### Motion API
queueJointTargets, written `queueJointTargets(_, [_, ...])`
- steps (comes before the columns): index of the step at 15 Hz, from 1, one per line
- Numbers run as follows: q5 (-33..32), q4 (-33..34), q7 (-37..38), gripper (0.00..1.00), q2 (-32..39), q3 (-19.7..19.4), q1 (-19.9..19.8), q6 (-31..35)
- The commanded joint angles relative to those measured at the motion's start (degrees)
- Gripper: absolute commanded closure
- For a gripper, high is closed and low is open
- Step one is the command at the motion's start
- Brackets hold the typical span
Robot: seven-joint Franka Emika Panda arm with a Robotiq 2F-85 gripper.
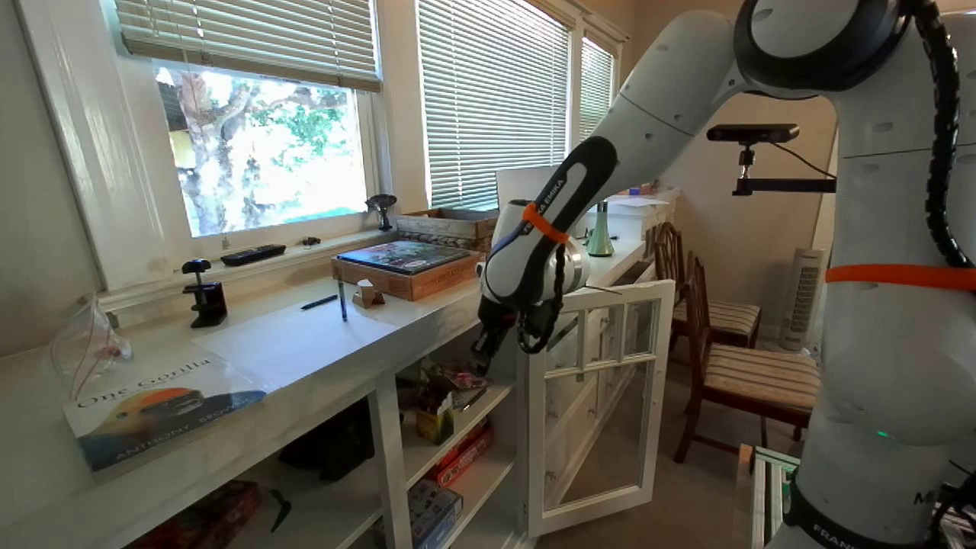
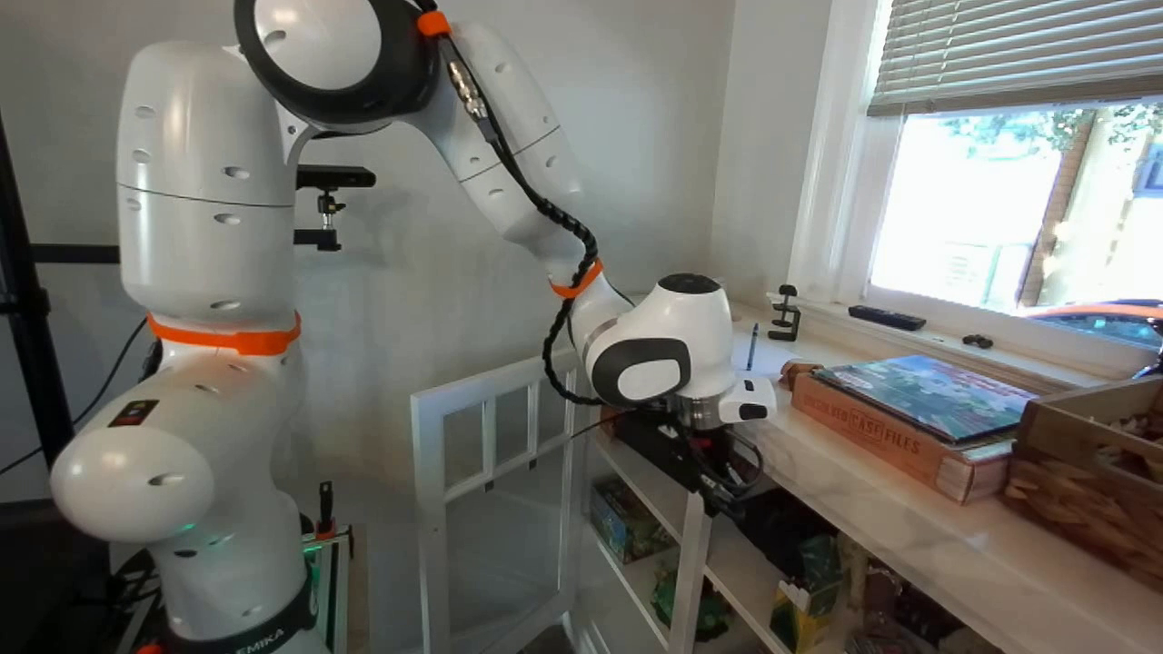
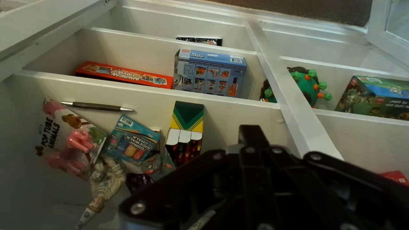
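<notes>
Black fingers (image 3: 252,135), together, hang near an open yellow-and-green box (image 3: 187,119) holding crayons (image 3: 184,151) on a shelf (image 3: 223,123).

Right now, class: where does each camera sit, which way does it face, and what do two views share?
An exterior view: beside the arm, looking along the counter toward the chairs; arm and tool show.
An exterior view: on the arm's opposite side, facing toward the corner wall; arm shows large, tool partly obscured.
Wrist view: at the arm's tip, angled down into the shelves; only the tool, shut, shows.
Shared: both exterior views show the open glass door, clamp and case-files box.
</notes>
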Motion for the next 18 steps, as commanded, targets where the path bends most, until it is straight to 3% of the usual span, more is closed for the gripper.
queueJointTargets(1, [2.3,-2.2,-0.9,0.73,-4.0,-2.2,1.5,-3.0])
queueJointTargets(11, [1.6,-2.1,0.7,0.01,-8.1,-7.4,4.2,-11.6])
queueJointTargets(18, [1.1,-1.0,0.5,0.0,-7.1,-8.6,5.2,-11.0])
